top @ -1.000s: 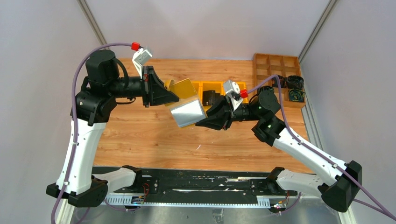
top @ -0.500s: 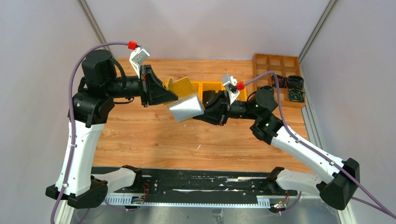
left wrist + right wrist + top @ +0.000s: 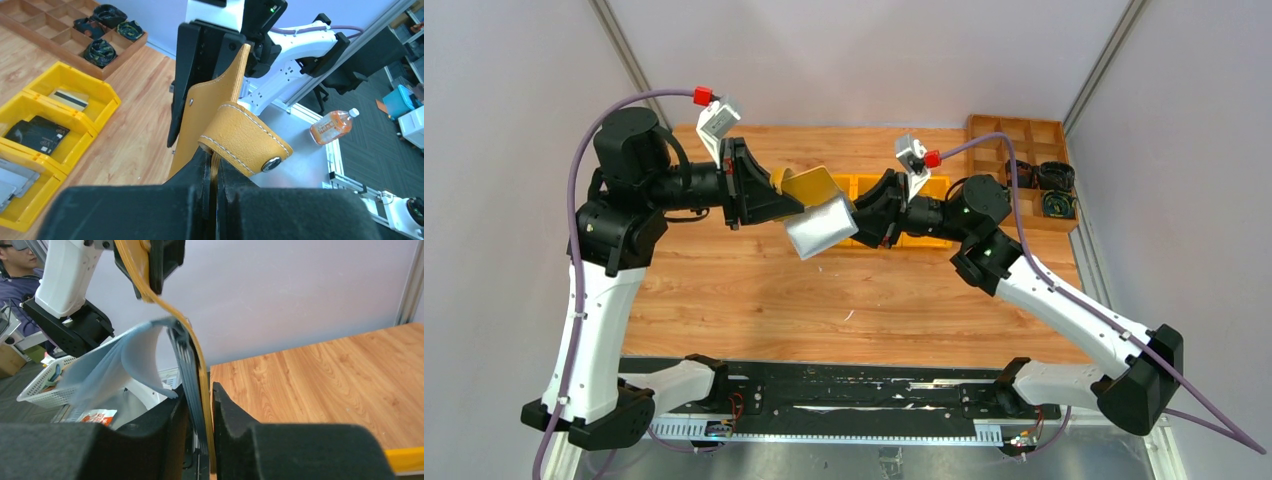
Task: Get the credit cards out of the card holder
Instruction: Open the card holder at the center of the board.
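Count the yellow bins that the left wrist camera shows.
3, in a row: far bin with a striped card, middle bin with a black item, near bin with pale cards, cut by the frame.

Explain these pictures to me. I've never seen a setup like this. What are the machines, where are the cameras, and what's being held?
These are two white-and-black robot arms bolted to a wooden table. One picture looks down from above. The other two come from a camera on each wrist, so each claw's own black fingers fill the foreground. At the back of the table stand bright yellow plastic bins and a brown wooden divided tray. Held in the air between the arms is a small mustard-yellow folding card holder with a silvery inner face. The left claw pinches its yellow leather cover. The right claw is closed on the opposite side, over the grey inner sleeves.
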